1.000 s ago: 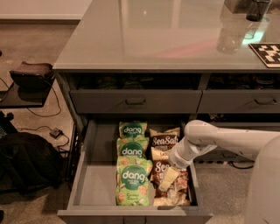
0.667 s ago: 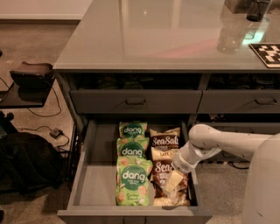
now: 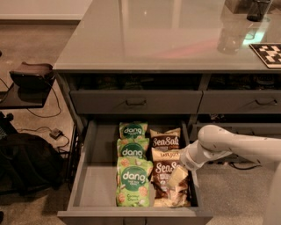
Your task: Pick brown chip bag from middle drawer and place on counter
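Cream gripper [image 3: 178,176]: low inside the open middle drawer [image 3: 94,186], at the end of a white arm [image 3: 237,147] that reaches in from the right.
Grip: holding nothing; cannot be told whether it is open or closed.
Brown chip bag [image 3: 163,170]: directly under the gripper, lying flat at the drawer's front right; the gripper covers part of its right side.
Twin brown bag [image 3: 165,141]: just behind the gripper, touching the first bag's rear edge.
Green bags [image 3: 133,178]: three in a row front to back, just left of the gripper and against the brown ones.
Drawer floor: plain flat grey, bare on the far left of the gripper.
Drawer fronts [image 3: 136,102]: shut, with bar handles, above and behind the gripper.
Counter [image 3: 167,35]: glossy grey-green, well above and behind the gripper, mirroring pale light; a checkered board [image 3: 268,53] and a dark cup [image 3: 258,9] sit at its right end.
Room: brownish carpet [image 3: 39,48] far to the left, with a low black table [image 3: 24,90], a black bag [image 3: 26,162] and cables [image 3: 55,132].
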Action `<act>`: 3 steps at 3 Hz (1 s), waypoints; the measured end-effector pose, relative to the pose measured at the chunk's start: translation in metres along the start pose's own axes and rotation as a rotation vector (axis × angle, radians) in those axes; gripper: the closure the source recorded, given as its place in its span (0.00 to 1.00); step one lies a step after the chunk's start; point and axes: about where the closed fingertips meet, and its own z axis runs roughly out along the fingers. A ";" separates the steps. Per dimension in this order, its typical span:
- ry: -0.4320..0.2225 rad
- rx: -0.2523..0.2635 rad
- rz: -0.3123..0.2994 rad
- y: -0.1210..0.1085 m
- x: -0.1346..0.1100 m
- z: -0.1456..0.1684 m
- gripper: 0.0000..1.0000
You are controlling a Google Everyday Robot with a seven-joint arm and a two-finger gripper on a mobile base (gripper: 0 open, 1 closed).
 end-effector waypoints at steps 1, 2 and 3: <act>-0.028 0.078 0.011 -0.011 -0.007 -0.017 0.00; -0.055 0.056 -0.022 -0.009 -0.034 0.000 0.00; -0.056 0.056 -0.022 -0.009 -0.034 0.000 0.00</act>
